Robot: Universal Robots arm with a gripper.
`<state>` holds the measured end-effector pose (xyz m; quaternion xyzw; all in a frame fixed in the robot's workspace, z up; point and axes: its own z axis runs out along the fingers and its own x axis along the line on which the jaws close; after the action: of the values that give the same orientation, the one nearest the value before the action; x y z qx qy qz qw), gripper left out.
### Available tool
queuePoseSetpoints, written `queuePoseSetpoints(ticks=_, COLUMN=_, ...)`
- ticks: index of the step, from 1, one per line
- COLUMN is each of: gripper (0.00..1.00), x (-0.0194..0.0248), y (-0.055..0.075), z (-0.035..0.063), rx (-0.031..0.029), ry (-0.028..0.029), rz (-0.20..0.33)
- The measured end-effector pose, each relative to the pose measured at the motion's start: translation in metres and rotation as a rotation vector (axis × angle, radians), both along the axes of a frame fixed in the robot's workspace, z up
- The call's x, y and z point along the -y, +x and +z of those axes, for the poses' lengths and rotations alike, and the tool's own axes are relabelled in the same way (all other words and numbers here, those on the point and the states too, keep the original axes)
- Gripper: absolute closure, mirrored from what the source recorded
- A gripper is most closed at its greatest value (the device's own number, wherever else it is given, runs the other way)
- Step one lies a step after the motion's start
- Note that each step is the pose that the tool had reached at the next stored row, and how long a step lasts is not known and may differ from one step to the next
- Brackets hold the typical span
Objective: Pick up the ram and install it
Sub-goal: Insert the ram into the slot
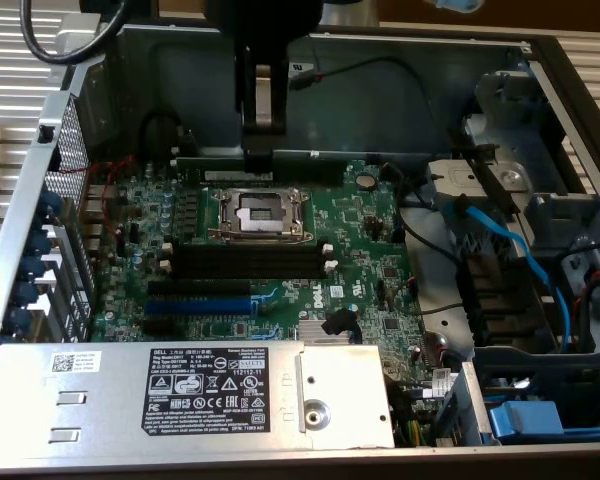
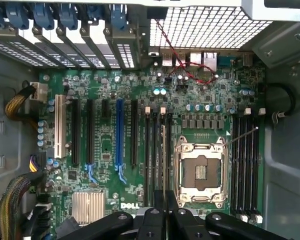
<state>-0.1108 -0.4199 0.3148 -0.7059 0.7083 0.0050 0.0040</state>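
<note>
Open computer case (image 1: pixel 130 60) with motherboard (image 1: pixel 370 230); landmark, the empty processor socket (image 1: pixel 260 212).

Exterior view: the tool (image 1: pixel 261 140) hung over the far side of the socket. Its jaws were drawn narrow on the ram (image 1: pixel 305 158), which showed as a long dark strip lying lengthwise along that side. How high the ram sat above the board could not be judged from here. A bank of black slots (image 1: pixel 250 260) with white end clips lay on the socket's near side, with the blue slot (image 1: pixel 205 300) nearer still.

Wrist view: the ram (image 2: pixel 163 165) appeared edge-on as a thin line, pinched between the black fingers (image 2: pixel 151 220) of the tool (image 2: pixel 164 212). It ran parallel to the black slots (image 2: pixel 149 160) beside the socket (image 2: pixel 200 172), apparently above one of them. This view also showed a second slot bank (image 2: pixel 245 165) on the socket's opposite side.
</note>
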Motion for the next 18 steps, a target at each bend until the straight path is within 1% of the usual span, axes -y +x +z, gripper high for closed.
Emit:
queuePoseSetpoints(ticks=3, gripper=0.88, x=-0.0006, y=0.002, z=-0.0046, rx=0.0011, ry=0.0001, rz=-0.001)
queuePoseSetpoints(ticks=7, gripper=0.88, x=-0.0001, y=0.002, z=-0.0119, rx=0.0043, ry=0.0002, rz=-0.004)
queuePoseSetpoints(ticks=10, gripper=0.88, x=0.0021, y=0.002, z=-0.0145, rx=0.0050, ry=0.0001, rz=-0.004)
queuePoseSetpoints(ticks=12, gripper=0.88, x=0.0035, y=0.002, z=-0.0180, rx=0.0053, ry=0.0003, rz=-0.004)
queuePoseSetpoints(ticks=16, gripper=0.88, x=0.0039, y=0.002, z=-0.0252, rx=0.0052, ry=0.0002, rz=-0.004)
queuePoseSetpoints(ticks=18, gripper=0.88, x=0.0064, y=0.002, z=-0.0287, rx=0.0051, ry=0.0001, rz=-0.003)
